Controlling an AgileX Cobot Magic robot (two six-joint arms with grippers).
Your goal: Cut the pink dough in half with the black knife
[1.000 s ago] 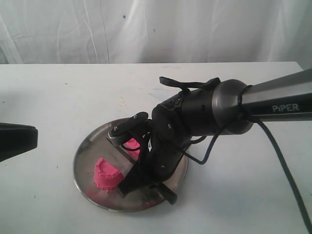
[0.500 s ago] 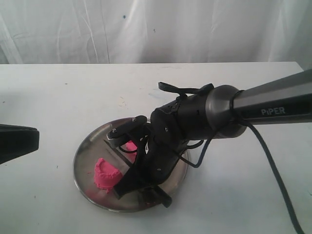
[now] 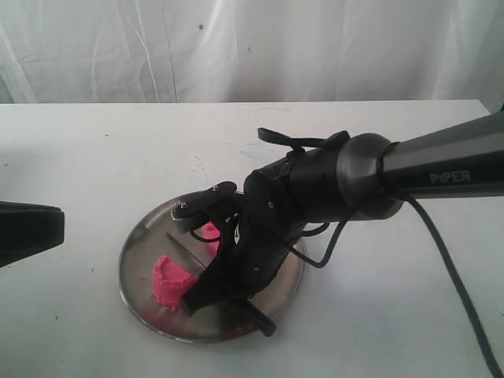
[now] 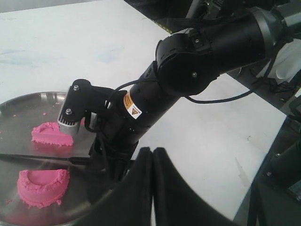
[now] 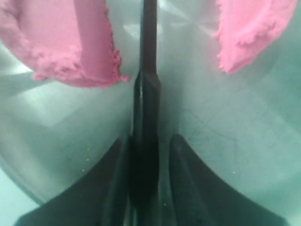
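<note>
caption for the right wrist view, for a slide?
Right gripper open around the black knife on the metal plate between two pink dough halves.

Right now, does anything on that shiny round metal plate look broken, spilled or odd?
Nothing looks wrong. The bright pink dough lies in two separate pieces on the round metal plate, as cutting would leave it. The slim black knife lies between them, loose between the right gripper's part-open fingers. The cut edges are crumbly.
</note>
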